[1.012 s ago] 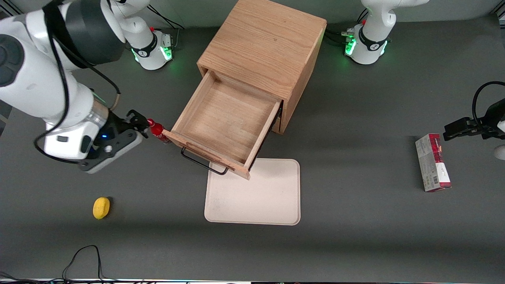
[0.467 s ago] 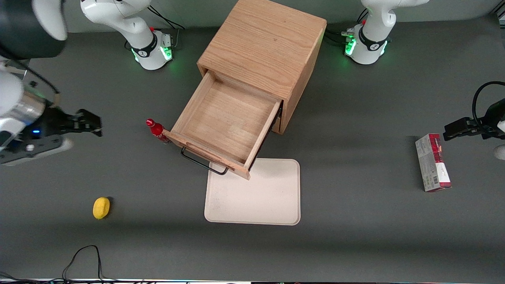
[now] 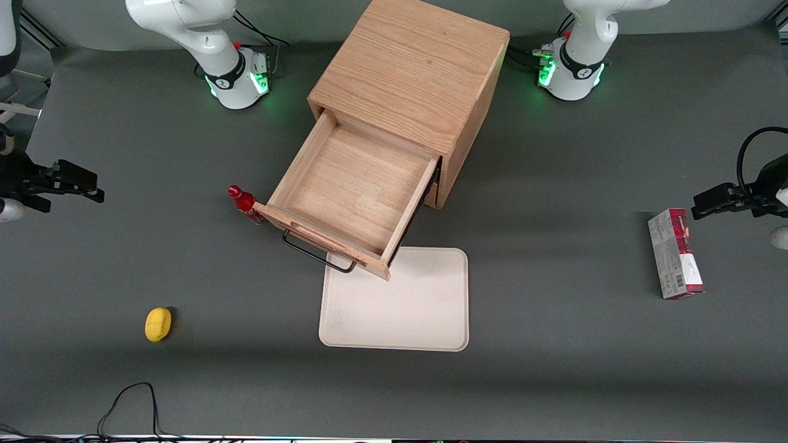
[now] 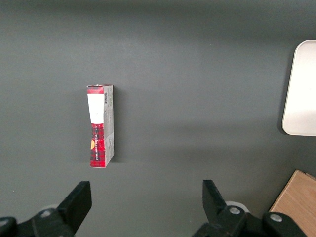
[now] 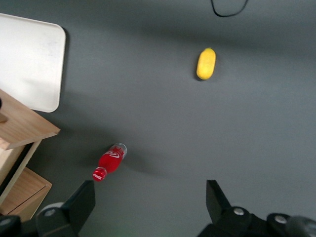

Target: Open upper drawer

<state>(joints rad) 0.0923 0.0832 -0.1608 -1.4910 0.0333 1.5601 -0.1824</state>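
The upper drawer (image 3: 354,187) of the light oak cabinet (image 3: 412,67) stands pulled far out, and its inside is empty. Its black wire handle (image 3: 317,253) faces the front camera. A corner of the drawer front also shows in the right wrist view (image 5: 22,129). My right gripper (image 3: 91,186) is open and empty. It hovers above the table near the working arm's end, well apart from the drawer. Both fingers (image 5: 81,202) show wide apart in the right wrist view, with bare table between them.
A red bottle (image 3: 244,203) stands against the drawer's front corner; it also shows in the right wrist view (image 5: 109,162). A yellow fruit (image 3: 158,324) lies nearer the front camera. A cream tray (image 3: 394,307) lies under the drawer's front edge. A red-and-white box (image 3: 675,253) lies toward the parked arm's end.
My right gripper has drawn away from the red bottle and drawer corner, toward the working arm's end of the table. The drawer, bottle and other things have not moved.
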